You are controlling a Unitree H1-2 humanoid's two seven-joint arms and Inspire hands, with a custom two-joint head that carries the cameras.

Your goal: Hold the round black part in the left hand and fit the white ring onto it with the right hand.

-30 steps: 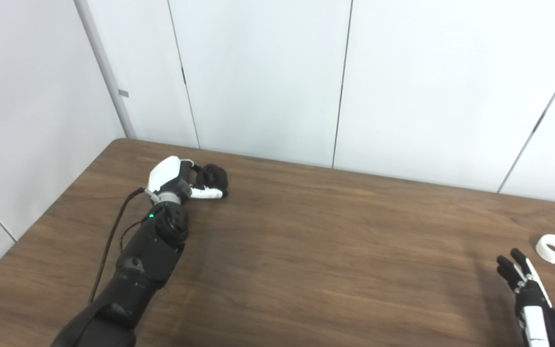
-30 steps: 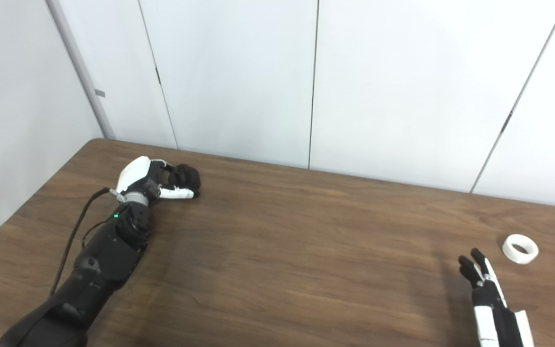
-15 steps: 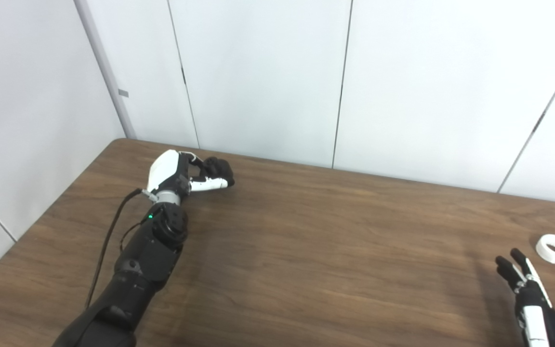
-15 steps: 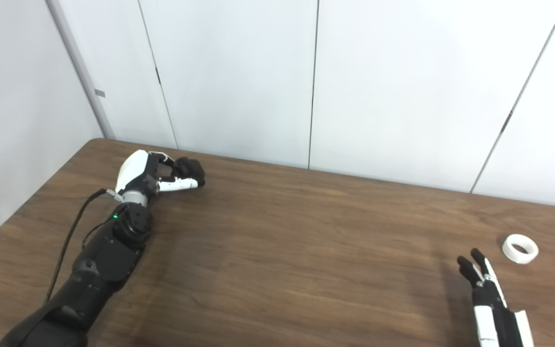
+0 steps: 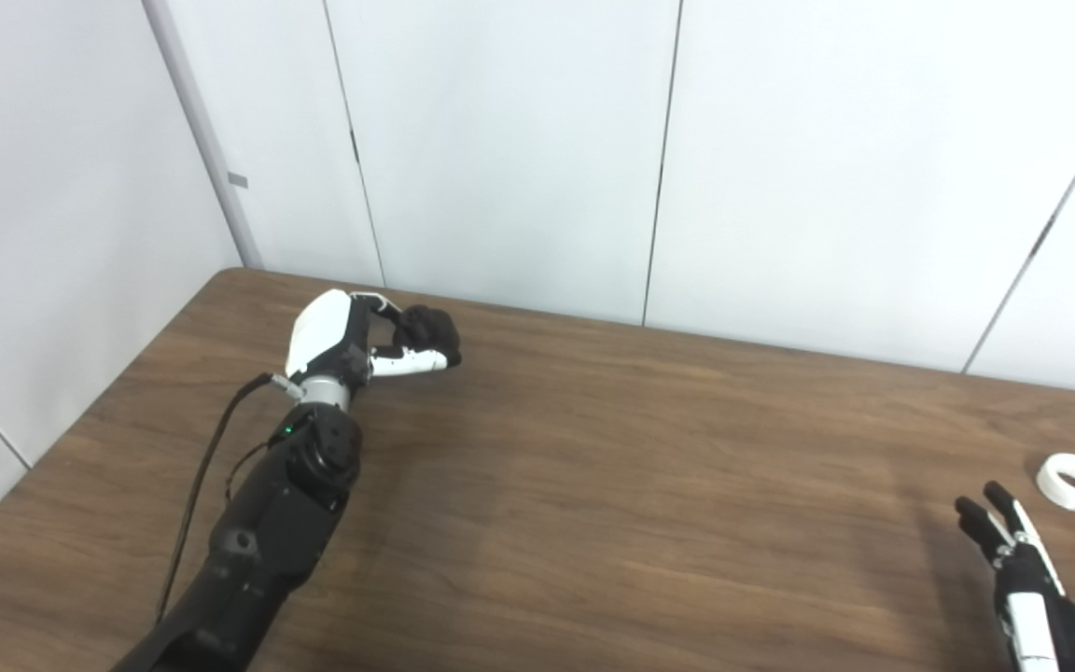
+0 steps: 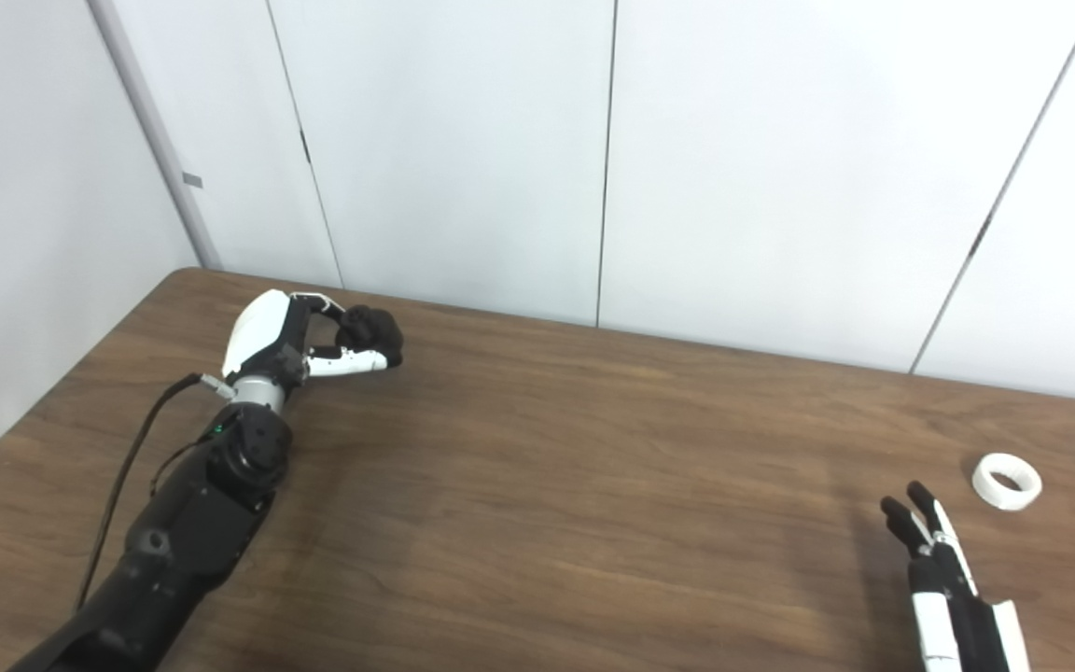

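The white ring (image 5: 1072, 481) lies flat on the wooden table (image 5: 593, 485), just beyond and to the right of the right hand (image 5: 1013, 569), whose straight, spread fingers hold nothing, while the far-off left hand (image 5: 360, 341) is curled around the round black part (image 5: 427, 329).

A dark brown wood-grain table (image 5: 593, 485) fills the lower part of both views, its far edge meeting pale wall panels. A white ring (image 5: 1072, 482) lies flat on it near the right side, hole facing up, with bare wood all around it.
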